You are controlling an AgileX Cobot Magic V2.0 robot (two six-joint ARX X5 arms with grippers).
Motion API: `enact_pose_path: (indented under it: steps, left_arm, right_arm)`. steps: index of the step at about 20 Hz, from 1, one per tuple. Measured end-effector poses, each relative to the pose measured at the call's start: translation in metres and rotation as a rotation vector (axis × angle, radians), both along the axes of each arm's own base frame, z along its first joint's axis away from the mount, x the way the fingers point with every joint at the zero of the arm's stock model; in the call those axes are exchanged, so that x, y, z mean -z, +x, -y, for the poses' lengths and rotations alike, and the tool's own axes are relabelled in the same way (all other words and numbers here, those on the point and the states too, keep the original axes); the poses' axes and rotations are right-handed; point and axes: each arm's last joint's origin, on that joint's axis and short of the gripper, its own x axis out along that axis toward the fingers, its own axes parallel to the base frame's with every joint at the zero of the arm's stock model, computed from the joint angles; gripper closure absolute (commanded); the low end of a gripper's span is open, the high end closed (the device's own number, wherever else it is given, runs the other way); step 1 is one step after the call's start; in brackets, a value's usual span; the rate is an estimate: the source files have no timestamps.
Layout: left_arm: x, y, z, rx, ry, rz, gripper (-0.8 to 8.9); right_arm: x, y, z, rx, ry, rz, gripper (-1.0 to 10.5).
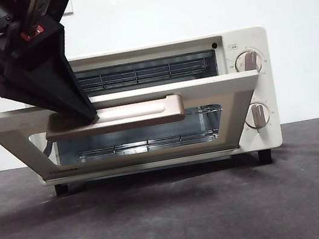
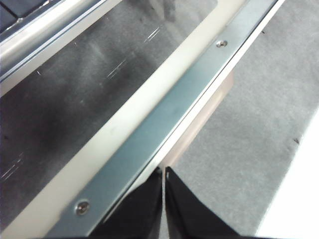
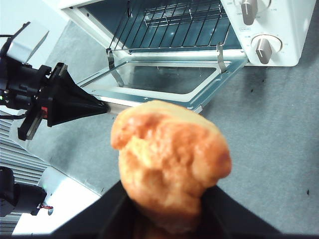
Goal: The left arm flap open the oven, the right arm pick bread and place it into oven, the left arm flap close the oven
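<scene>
Dark grey table, white wall behind. Front: cream-white boxy toaster oven, glass door partly open, left claw on beige bar handle. Left wrist: jaws together. Right wrist: right claw clamped on bumpy golden-brown bread, above table, near oven.

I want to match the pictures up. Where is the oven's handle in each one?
Front view: the handle lies across the open door, the left gripper pressing its left end.
Left wrist view: a beige strip under the door edge.
Right wrist view: hidden under the door.
Shared landmark: the door's window.
</scene>
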Motion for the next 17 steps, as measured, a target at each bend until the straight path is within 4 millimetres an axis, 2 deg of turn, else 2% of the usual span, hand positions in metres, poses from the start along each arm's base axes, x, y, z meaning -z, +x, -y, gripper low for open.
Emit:
enact_pose_path:
  steps: [4, 10, 17]
  left_arm:
    - [0.003, -0.002, 0.001, -0.006, 0.007, -0.013, 7.97]
    - [0.035, -0.012, -0.004, -0.022, 0.055, -0.083, 7.98]
    - [0.038, -0.012, -0.004, -0.051, 0.058, -0.081, 7.97]
  right_arm:
    - [0.000, 0.000, 0.000, 0.000, 0.000, 0.000, 8.1]
    - [0.000, 0.000, 0.000, 0.000, 0.000, 0.000, 8.1]
    - [0.000, 0.000, 0.000, 0.000, 0.000, 0.001, 8.1]
